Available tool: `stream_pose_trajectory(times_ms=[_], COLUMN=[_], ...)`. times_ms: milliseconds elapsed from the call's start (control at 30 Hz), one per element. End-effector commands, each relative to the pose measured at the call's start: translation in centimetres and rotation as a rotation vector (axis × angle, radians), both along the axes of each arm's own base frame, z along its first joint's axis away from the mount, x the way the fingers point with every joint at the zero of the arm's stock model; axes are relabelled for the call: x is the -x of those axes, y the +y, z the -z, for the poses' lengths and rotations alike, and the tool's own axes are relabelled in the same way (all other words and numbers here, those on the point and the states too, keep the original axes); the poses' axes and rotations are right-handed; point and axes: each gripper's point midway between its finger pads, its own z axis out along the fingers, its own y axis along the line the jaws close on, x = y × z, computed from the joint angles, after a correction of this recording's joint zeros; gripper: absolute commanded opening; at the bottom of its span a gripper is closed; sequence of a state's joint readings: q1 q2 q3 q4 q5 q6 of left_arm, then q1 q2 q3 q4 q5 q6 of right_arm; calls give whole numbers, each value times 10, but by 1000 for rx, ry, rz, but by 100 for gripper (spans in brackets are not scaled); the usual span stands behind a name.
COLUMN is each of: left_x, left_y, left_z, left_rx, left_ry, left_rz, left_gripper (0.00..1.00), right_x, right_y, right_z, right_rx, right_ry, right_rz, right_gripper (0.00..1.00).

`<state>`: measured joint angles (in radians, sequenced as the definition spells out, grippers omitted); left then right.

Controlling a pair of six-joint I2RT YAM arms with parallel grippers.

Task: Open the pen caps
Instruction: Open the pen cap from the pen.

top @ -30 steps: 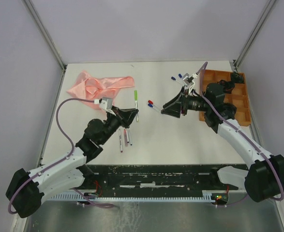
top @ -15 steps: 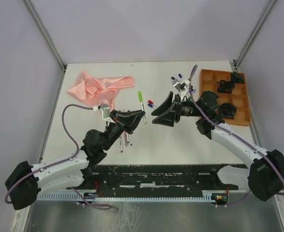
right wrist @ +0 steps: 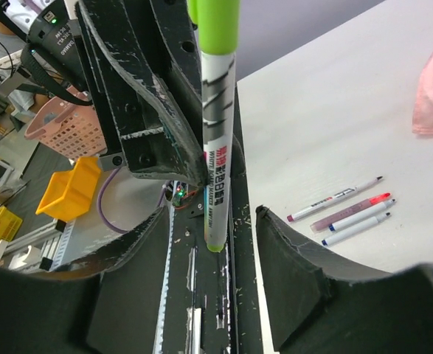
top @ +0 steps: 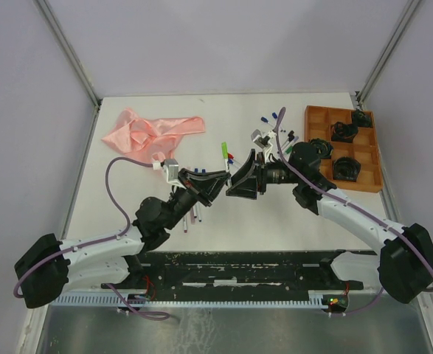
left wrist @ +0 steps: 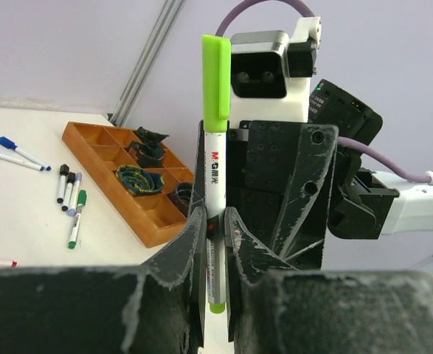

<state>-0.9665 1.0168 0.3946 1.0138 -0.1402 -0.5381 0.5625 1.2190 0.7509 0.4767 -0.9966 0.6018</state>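
Note:
A white-barrelled pen with a lime green pen cap stands upright in mid-air, and my left gripper is shut on its lower barrel. In the top view that gripper meets my right gripper above the middle of the table, with the green cap sticking out between them. In the right wrist view the pen hangs between the right gripper, which is open with a gap on each side of the barrel. Other pens lie on the table behind the left arm.
A wooden compartment tray holding dark items sits at the right, with several capped pens to its left. A pink cloth lies at the back left. Four pens lie on the table by my right finger.
My left gripper lifted the green-capped pen and carried it right towards the middle. My right gripper swung left to meet it and now straddles the pen.

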Motion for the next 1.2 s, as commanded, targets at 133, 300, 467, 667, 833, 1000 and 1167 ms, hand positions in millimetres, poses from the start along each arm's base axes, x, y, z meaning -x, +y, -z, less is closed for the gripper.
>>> stream_pose_trajectory(times_ms=[133,300,467,667,833,1000,1167], left_x=[4,4,4,4,5,6,7], left_y=[1,-1,-3,-4,-5,-4,-4], left_z=[-38,-37,-34,-31,-29,-29,-26], left_rx=[120,118,116,114,113,116,116], left_ry=[-38,-34,-27,-19,-15,-12,-5], left_rz=[12,18,25,31,36,38,42], left_gripper=[3,3,3,3,3,3,3], right_x=[-4,-4,-4,-4,-4,-5,-8], right_y=[5,6,6,5,5,5,2], right_z=[-7,-9,-11,-12,-11,-11,-14], right_rx=[2,1,-1,2,10,19,27], right_ry=[-49,-50,-45,-46,-47,-52,-61], right_rz=[15,14,13,14,15,18,29], right_gripper=[47,44,43,42,41,40,39])
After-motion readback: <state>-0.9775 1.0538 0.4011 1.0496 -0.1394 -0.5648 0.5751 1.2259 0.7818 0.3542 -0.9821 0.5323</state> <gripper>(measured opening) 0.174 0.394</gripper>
